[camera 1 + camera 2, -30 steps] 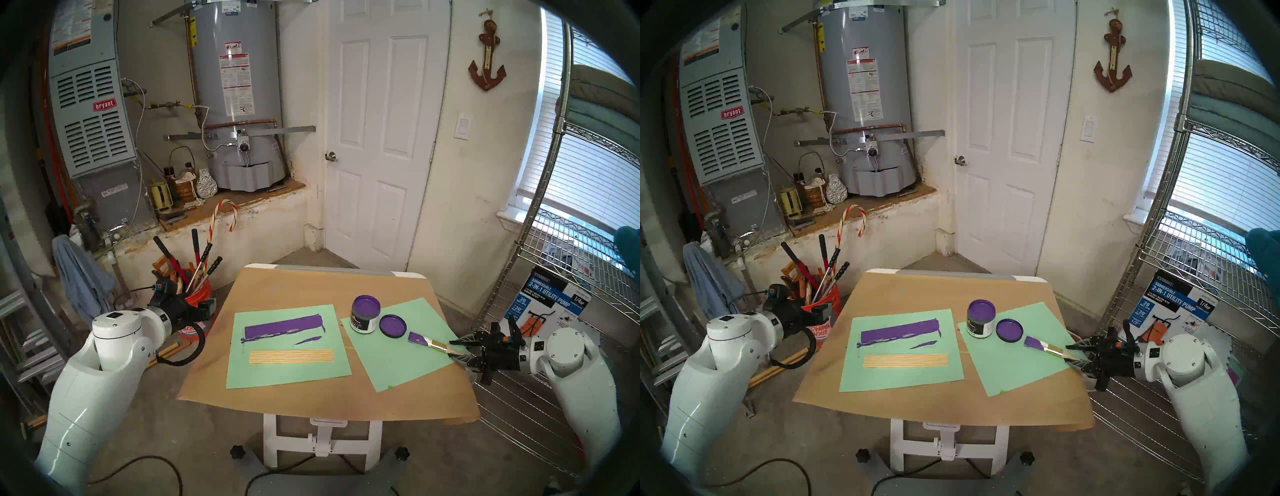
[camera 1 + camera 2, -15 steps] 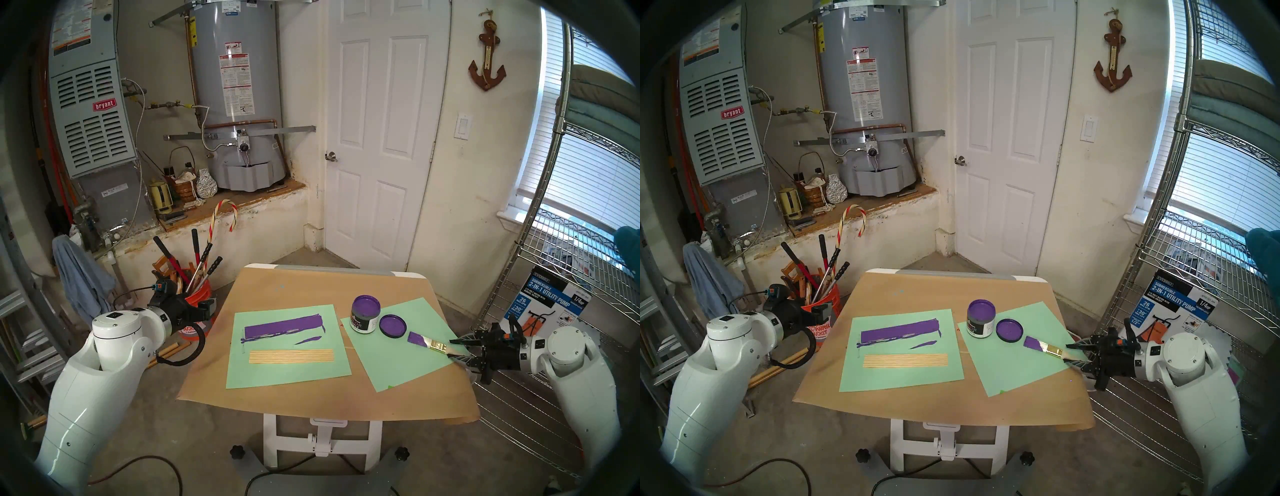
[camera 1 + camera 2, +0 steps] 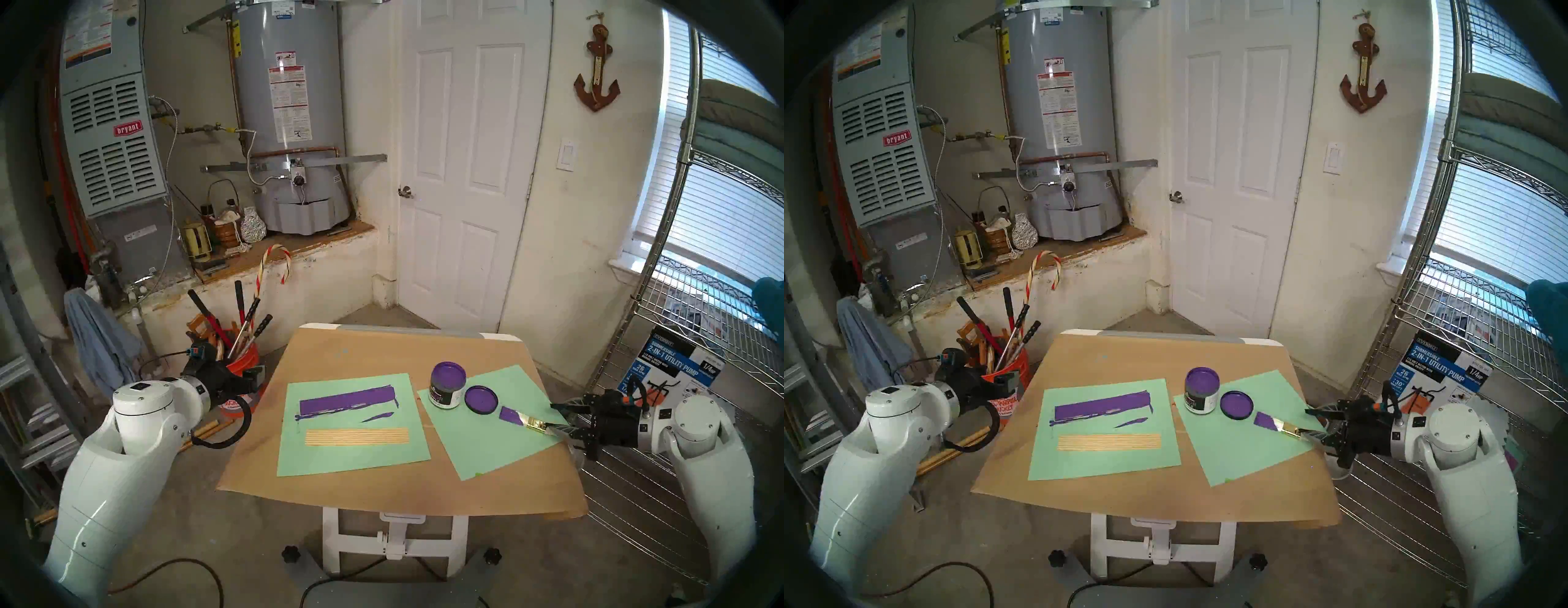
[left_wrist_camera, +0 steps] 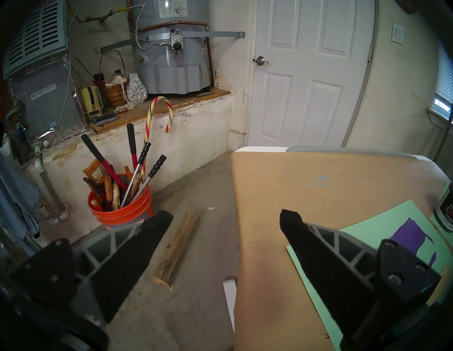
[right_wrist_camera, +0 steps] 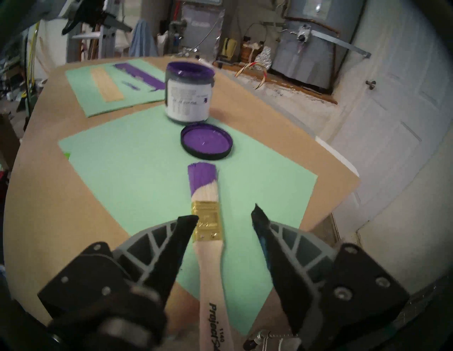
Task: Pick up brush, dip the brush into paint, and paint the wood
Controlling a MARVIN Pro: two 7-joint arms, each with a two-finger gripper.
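The brush (image 5: 207,221) lies flat on the right green sheet (image 5: 127,171), purple bristles (image 3: 509,414) pointing at the lid. My right gripper (image 5: 221,215) is open, its fingers on either side of the pale handle near the gold ferrule (image 3: 535,423), gripping nothing. The open jar of purple paint (image 3: 447,384) stands just beyond its lid (image 3: 480,399). The wood (image 3: 357,437), a bare tan ribbed panel, lies on the left green sheet (image 3: 322,458) below a purple smear (image 3: 345,403). My left gripper (image 4: 226,215) hangs open and empty off the table's left edge.
Brown paper (image 3: 382,352) covers the small table. An orange bucket of long-handled tools (image 3: 242,361) stands on the floor beside my left arm. A wire shelf (image 3: 636,488) with a utility pump box (image 3: 674,367) is close behind my right arm.
My right gripper's fingers have spread wider around the brush handle and the wrist has shifted slightly. The brush stays on the green sheet. The left arm has not moved.
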